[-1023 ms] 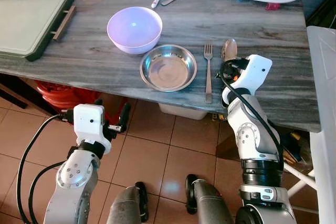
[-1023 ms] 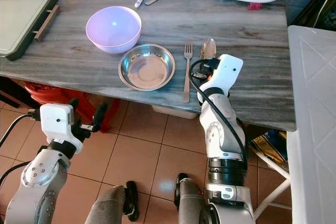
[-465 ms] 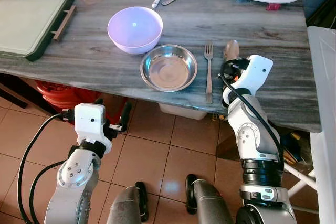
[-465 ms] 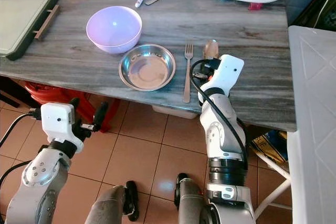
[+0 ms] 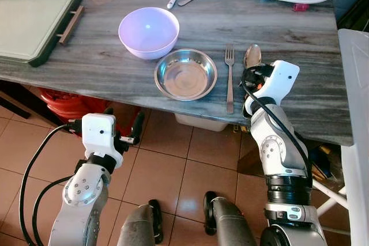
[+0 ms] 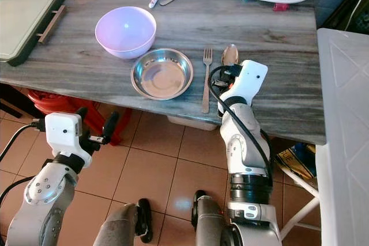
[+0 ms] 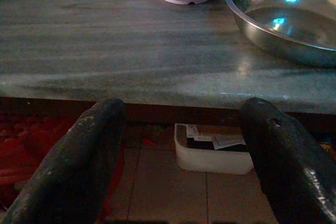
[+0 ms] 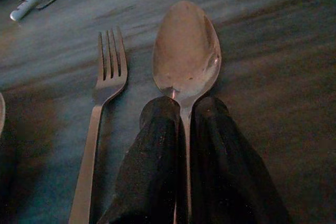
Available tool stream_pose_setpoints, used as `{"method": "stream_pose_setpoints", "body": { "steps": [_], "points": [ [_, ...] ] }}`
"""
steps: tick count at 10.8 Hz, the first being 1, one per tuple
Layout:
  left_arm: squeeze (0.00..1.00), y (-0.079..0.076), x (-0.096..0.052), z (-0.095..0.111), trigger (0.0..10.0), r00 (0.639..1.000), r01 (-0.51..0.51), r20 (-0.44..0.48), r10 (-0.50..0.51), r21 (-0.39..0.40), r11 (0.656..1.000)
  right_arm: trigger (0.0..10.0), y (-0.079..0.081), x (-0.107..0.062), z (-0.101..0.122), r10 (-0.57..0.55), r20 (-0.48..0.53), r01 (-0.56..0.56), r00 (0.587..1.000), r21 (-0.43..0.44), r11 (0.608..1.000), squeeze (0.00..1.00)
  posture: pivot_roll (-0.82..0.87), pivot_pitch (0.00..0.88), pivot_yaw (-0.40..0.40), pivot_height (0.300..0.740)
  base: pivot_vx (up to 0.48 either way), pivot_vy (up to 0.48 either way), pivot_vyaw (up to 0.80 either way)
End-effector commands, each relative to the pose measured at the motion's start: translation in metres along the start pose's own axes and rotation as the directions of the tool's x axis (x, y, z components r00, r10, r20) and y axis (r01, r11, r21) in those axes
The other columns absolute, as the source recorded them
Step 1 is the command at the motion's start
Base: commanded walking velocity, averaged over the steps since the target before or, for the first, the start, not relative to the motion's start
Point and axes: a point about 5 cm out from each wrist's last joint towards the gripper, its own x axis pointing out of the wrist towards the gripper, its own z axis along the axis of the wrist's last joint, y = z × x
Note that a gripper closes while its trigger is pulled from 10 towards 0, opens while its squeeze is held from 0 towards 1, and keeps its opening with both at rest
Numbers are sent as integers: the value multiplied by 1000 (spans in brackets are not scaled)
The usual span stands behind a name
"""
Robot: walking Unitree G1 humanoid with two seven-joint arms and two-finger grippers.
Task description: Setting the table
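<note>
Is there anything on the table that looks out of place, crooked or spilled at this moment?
Nothing stands out. The fork lies straight beside the steel bowl, and the right gripper holds the spoon parallel to it. The lilac bowl stands upright, with no spill on the table.

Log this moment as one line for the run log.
right hand shut on spoon | spoon right of fork, on table | left hand open, below table edge
</note>
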Motion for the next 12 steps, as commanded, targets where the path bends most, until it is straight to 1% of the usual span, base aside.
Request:
{"method": "stream_pose_setpoints", "body": {
  "steps": [1,2,5,6,7,8,10,11,12],
  "points": [
    [0,0,-1,-3,10000,1000,-5,-16,5,-2,1000,10000,-5,-3,-19,-21,-77,19,997,-18,1000,0,22,288,48,740,0,0,0],
    [0,0,-1,-3,10000,1000,-4,-16,4,-2,1000,10000,-5,-2,-16,-14,-62,12,998,-31,999,0,20,288,48,740,0,0,0],
    [0,-1,-1,-2,10000,1000,-4,-15,4,-3,1000,10000,-2,-3,-13,20,-32,-21,999,-30,999,0,21,288,48,740,0,0,0],
    [0,-1,-1,-2,10000,1000,-4,-14,4,-2,1000,10000,2,-2,-8,49,6,-49,999,-27,998,0,21,288,48,740,0,0,0],
    [0,-1,-1,-2,10000,1000,-3,-13,3,-2,1000,10000,3,-2,-3,64,37,-62,997,-47,997,0,20,284,49,740,0,0,0],
    [0,-1,-1,-2,10000,1000,-3,-13,3,-2,1000,10000,3,-2,0,67,60,-64,996,-59,996,0,20,283,48,740,0,0,0],
    [0,-1,-1,-2,10000,1000,-2,-12,2,-3,1000,10000,4,-2,6,74,95,-69,993,-52,996,0,20,283,48,740,0,0,0],
    [0,-1,0,-2,10000,1000,-2,-10,2,-3,1000,10000,3,-1,8,74,105,-68,992,-54,996,1000,21,280,46,740,0,0,0],
    [0,-1,0,-2,10000,1000,-3,-10,3,-3,1000,10000,2,-1,9,69,111,-63,991,-57,996,1000,22,279,46,740,0,0,0]
  ]
}}
